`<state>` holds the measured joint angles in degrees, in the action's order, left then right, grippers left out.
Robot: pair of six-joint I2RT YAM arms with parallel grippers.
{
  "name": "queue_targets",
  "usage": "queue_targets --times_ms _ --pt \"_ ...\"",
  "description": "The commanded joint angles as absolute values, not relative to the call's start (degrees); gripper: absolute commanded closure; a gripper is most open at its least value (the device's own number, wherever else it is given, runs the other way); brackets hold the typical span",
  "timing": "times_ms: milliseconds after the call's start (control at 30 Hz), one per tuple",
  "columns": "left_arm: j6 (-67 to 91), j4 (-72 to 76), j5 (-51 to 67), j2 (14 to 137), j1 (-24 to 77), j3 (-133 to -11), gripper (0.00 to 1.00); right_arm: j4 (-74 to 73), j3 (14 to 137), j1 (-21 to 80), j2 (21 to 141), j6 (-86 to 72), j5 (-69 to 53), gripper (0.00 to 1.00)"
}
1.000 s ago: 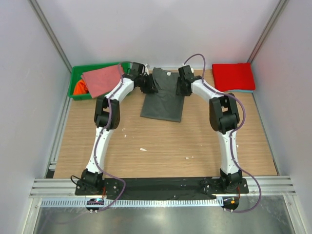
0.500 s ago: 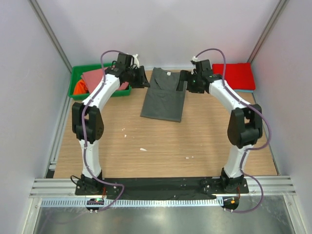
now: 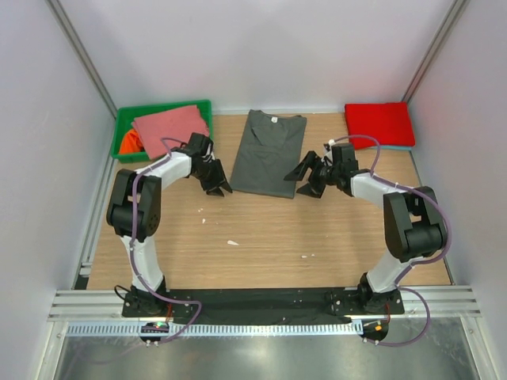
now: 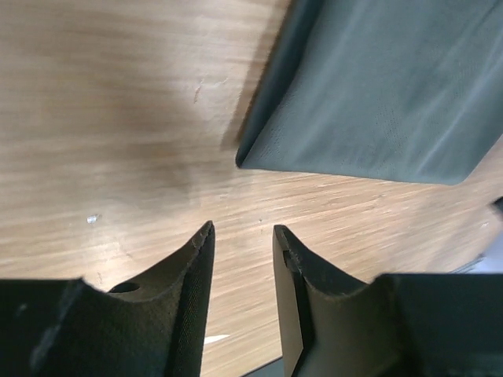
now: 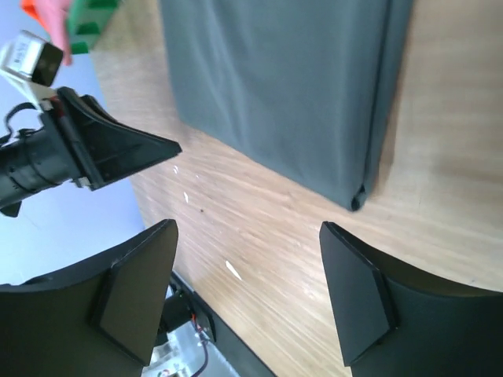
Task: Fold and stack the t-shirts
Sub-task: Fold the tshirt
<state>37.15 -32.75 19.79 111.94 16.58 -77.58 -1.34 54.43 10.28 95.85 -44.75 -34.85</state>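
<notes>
Left pincer [image 3: 219,189]: jaws narrowly apart, empty, low over the counter [image 3: 261,237]. Right pincer [image 3: 304,183]: jaws wide apart, empty. Dark grey t-shirt [image 3: 268,154]: folded lengthwise, lying flat between both pincers, its near corners just ahead of each.

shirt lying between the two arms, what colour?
The shirt is plain dark grey, with a small white neck label. Shows best in the top view.

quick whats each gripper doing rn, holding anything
Left gripper: open a little, holding nothing.
Right gripper: wide open, holding nothing, beside the dark grey cloth t-shirt.
</notes>
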Motion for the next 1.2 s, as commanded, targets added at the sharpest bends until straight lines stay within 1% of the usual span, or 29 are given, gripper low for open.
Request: queue_targets --times_ms 0,100,200,267,400,500,667,900,1167 --pt "44.99 -24.79 21.80 107.40 15.65 -74.89 0.62 3.51 51.52 13.17 92.29 -50.36 -31.40 0.22" --pt "48.50 -23.12 21.80 107.23 15.29 -72.70 0.61 1.67 48.45 13.88 91.41 -51.41 -25.52 0.24" --pt "55.44 -17.59 22.15 106.17 14.94 -68.84 0.59 4.82 44.40 13.97 91.14 -55.36 -22.68 0.27" --pt "60.61 -13.55 22.06 105.65 14.94 -67.16 0.58 8.60 42.90 13.89 91.67 -58.69 -21.71 0.33" --pt "68.53 -5.73 20.57 103.81 15.03 -62.06 0.57 14.14 40.96 13.89 94.56 -61.61 -20.57 0.37" --pt "70.31 -3.69 19.08 103.19 14.94 -60.56 0.56 16.69 40.96 13.97 96.85 -63.27 -19.96 0.42" --pt "71.89 -1.85 17.05 102.74 14.85 -58.72 0.56 18.89 40.78 14.06 99.13 -65.74 -18.46 0.44" --pt "75.23 -0.26 16.44 103.80 14.59 -57.83 0.53 19.87 41.13 14.06 101.87 -68.47 -19.34 0.52" --pt "75.67 -1.05 16.26 105.47 14.50 -60.12 0.52 18.02 40.08 14.06 102.12 -68.38 -18.72 0.54"
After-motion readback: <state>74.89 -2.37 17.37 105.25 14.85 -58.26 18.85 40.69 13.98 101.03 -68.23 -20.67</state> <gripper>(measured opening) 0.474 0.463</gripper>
